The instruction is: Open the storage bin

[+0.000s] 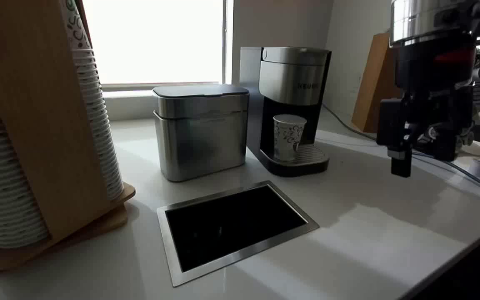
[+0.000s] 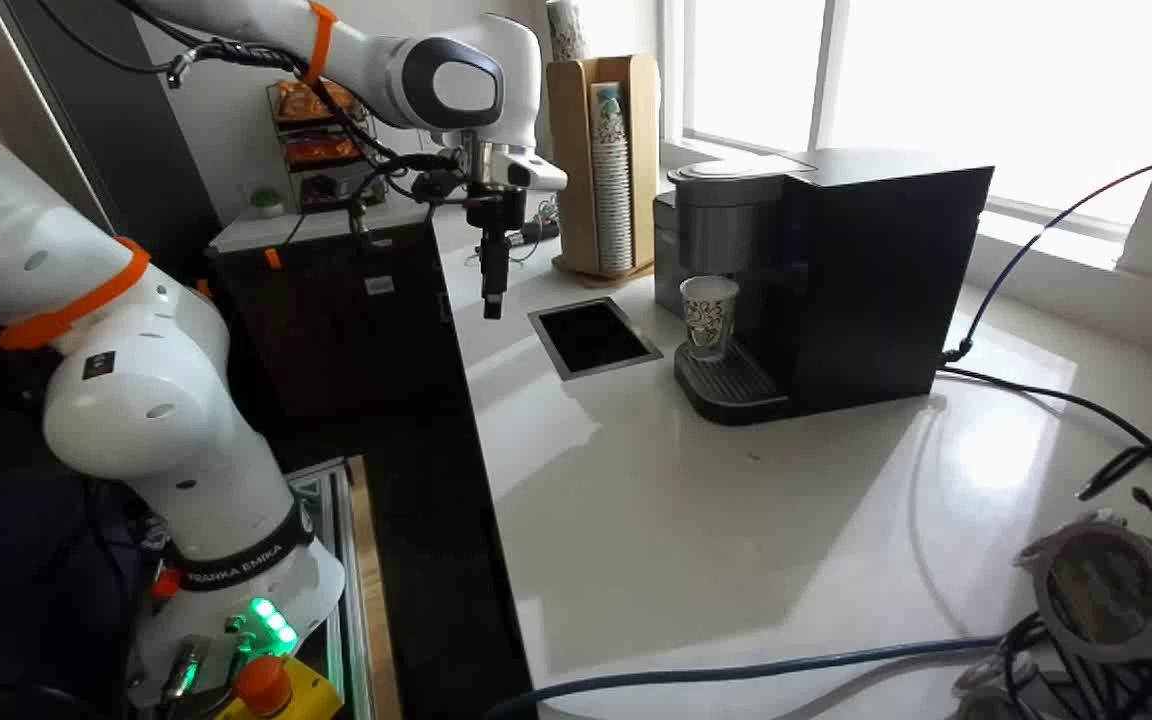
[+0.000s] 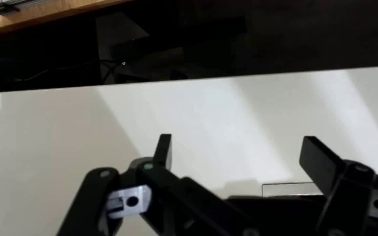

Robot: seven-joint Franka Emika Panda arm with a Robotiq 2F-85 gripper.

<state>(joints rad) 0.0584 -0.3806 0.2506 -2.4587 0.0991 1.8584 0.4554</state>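
Exterior view: storage bin [image 1: 203,139] stands upright, lid's [image 1: 201,90] long axis toward coffee maker [image 1: 293,81].

Bright window [image 1: 156,41]; grey wall [image 1: 281,25]; light-streaked white counter [image 2: 696,540].

The storage bin [image 1: 204,146], a boxy canister of brushed grey metal with rounded corners, stands upright on the pale surface [image 1: 361,250], its flat lid [image 1: 200,90] down and closed. Seen in an exterior view, it sits toward the far side, just left of the coffee maker [image 1: 292,81], with a seam [image 1: 200,117] running across its front below the lid.
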